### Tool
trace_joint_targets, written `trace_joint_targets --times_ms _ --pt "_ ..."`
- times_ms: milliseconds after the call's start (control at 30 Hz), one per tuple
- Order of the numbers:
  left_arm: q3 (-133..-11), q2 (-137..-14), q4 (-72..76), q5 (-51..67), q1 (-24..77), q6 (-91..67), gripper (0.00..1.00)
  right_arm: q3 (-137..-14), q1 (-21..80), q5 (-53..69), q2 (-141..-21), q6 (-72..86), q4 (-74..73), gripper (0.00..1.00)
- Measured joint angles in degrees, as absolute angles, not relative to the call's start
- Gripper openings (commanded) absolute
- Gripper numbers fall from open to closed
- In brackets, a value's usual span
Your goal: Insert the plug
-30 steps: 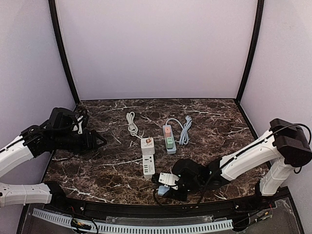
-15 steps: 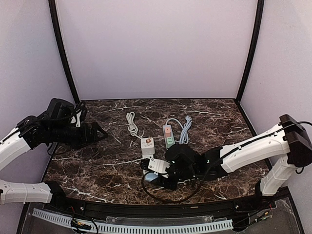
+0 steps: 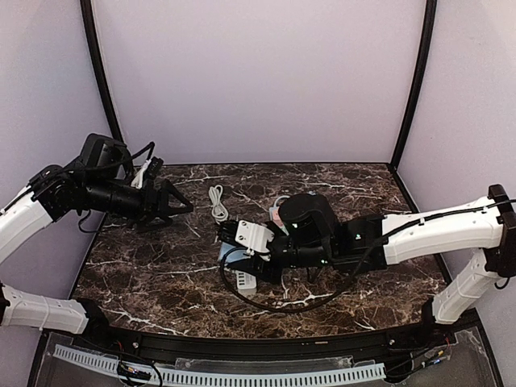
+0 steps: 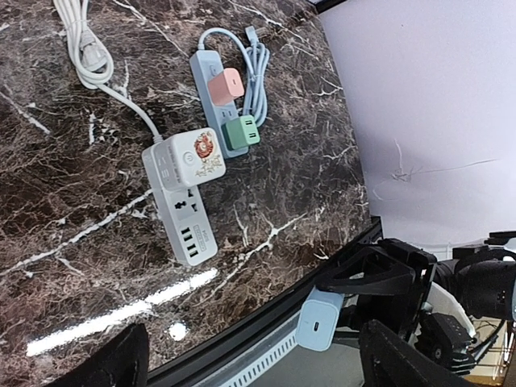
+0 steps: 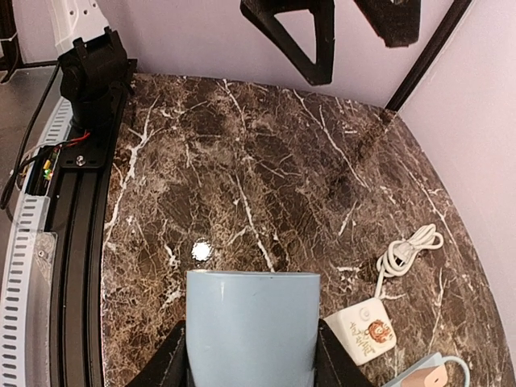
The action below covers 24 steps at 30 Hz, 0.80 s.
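Your right end effector [image 5: 251, 369] is clenched on the plug [image 5: 254, 318], a pale blue block pinched on both sides between the fingers [image 5: 172, 364]. The overhead view puts it above the middle of the desk [image 3: 367, 181], over the white strip [image 4: 181, 187]. Plug and strip do not touch. The white strip lies mid-desk with its cord [image 4: 85, 44] coiled toward the far edge. A blue strip [image 4: 211, 85] lies just beside it on the right, carrying a pink adapter [image 4: 225, 84] and a green adapter [image 4: 242, 132]. Your left end effector [image 3: 179, 208] hangs released and empty over the far left corner, jaws spread wide.
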<state>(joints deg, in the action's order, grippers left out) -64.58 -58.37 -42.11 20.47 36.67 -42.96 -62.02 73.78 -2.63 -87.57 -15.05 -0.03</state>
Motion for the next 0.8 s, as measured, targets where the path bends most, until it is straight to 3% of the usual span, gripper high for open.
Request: trace_joint_targets --times_ms 300,800 --pt "-67.4 -60.82 -39.09 28.58 36.67 -44.97 0.8 -65.69 73.25 -0.86 -87.2 -17.41 0.27 0.0" --pt "-65.84 -61.6 -31.55 42.09 36.67 -47.9 0.76 -74.41 71.79 2.13 -91.31 -17.72 1.67 0.0"
